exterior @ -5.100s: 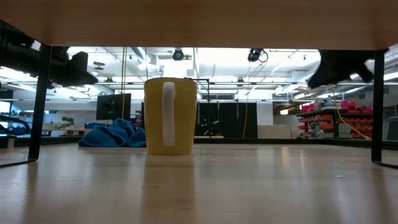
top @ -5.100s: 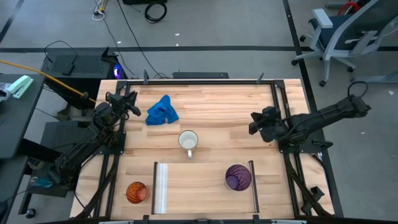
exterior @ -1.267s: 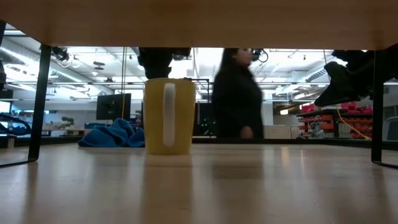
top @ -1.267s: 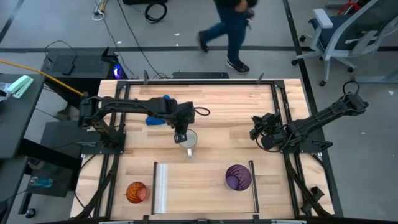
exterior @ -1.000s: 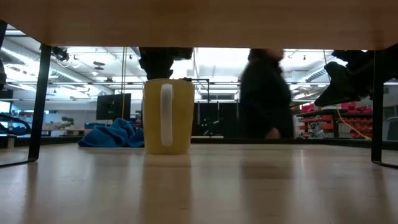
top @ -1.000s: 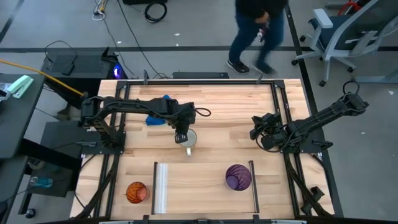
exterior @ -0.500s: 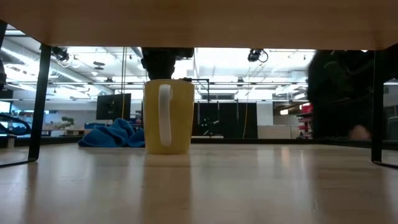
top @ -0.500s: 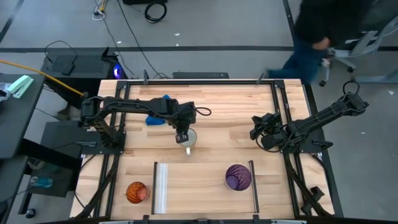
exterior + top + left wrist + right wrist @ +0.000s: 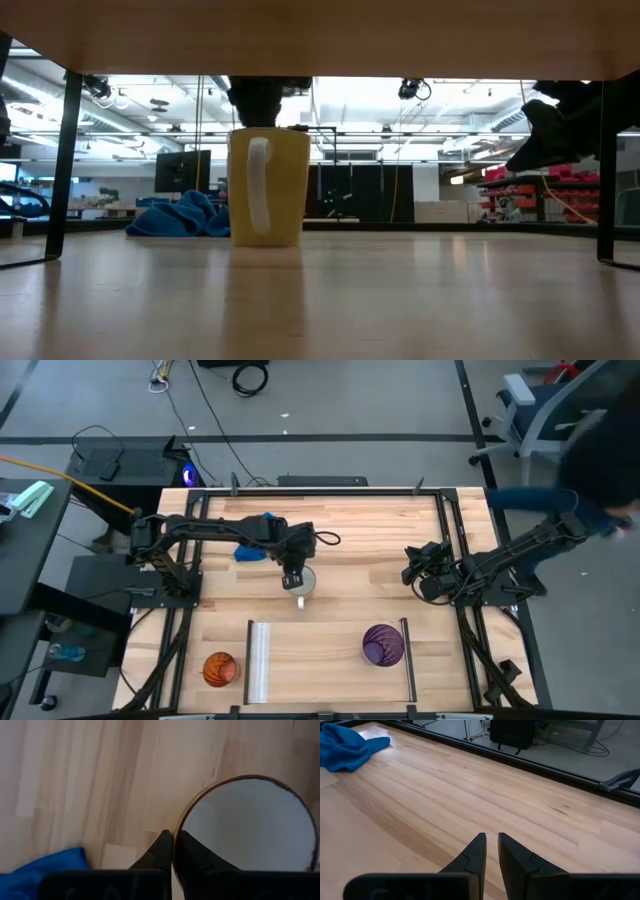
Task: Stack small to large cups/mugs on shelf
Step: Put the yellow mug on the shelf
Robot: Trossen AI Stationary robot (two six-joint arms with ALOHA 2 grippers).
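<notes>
Directly under the left gripper (image 9: 291, 579) stands the mug (image 9: 301, 583), its rim pinched between the nearly closed fingers (image 9: 162, 852), one inside and one outside the wall. Nearer the bench (image 9: 350, 530) front, beyond the mug, lie the shelf (image 9: 330, 660), the purple tumbler (image 9: 382, 644) and the orange cup (image 9: 219, 668). Well off to the side, the right gripper (image 9: 411, 568) hovers with fingers almost together, holding nothing.

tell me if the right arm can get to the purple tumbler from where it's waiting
Probably yes. The right gripper hangs over bare wood, and the purple tumbler stands uncovered on the shelf on that arm's side. Only the shelf's thin dark rail stands beside it.
</notes>
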